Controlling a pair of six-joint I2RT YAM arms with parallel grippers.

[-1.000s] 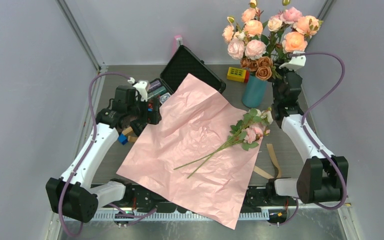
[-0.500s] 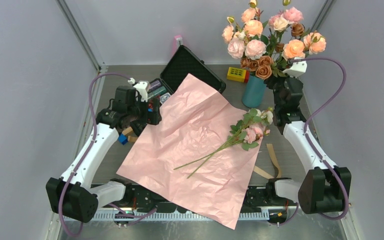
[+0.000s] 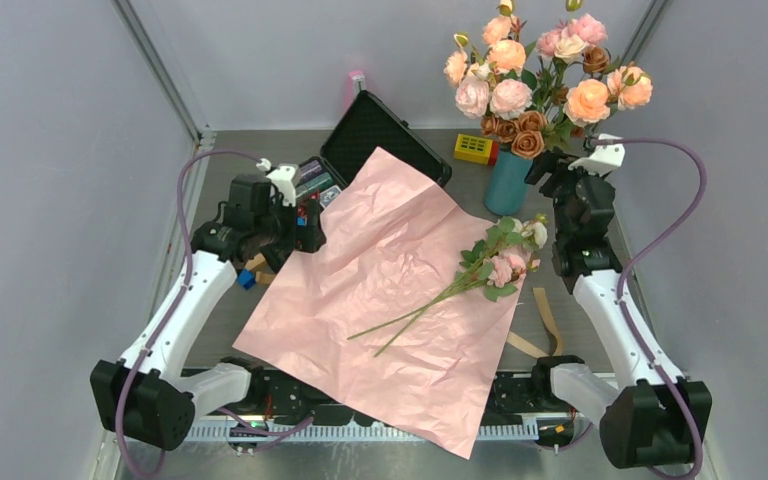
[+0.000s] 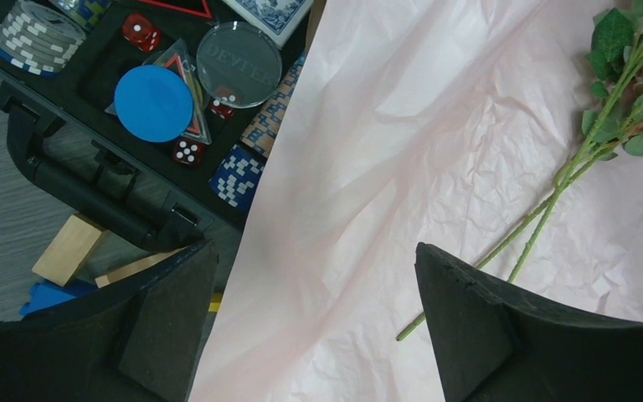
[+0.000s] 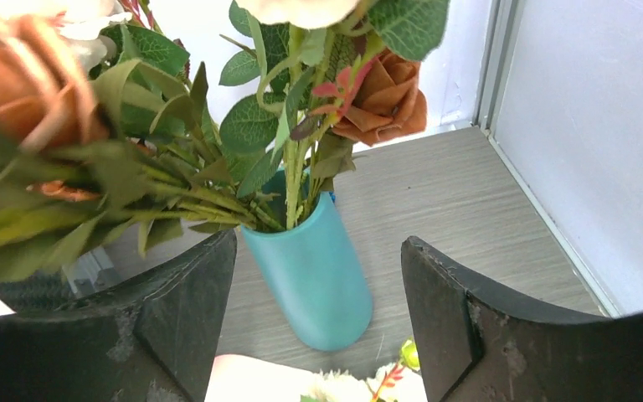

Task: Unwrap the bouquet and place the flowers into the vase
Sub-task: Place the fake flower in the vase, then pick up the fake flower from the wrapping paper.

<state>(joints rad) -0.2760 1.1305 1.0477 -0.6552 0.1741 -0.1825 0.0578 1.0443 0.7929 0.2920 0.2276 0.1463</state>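
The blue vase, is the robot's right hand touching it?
Apart. In the right wrist view the right hand's open fingers stand either side of the vase, nearer the camera, with bare grey table showing between each finger and the vase.

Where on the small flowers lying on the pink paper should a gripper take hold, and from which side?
Probably the bare stems just below the leaves, from straight above, jaws set across them. The flowers lie flat and diagonal on the pink paper, stems close together there; the blooms are bulky and would crush.
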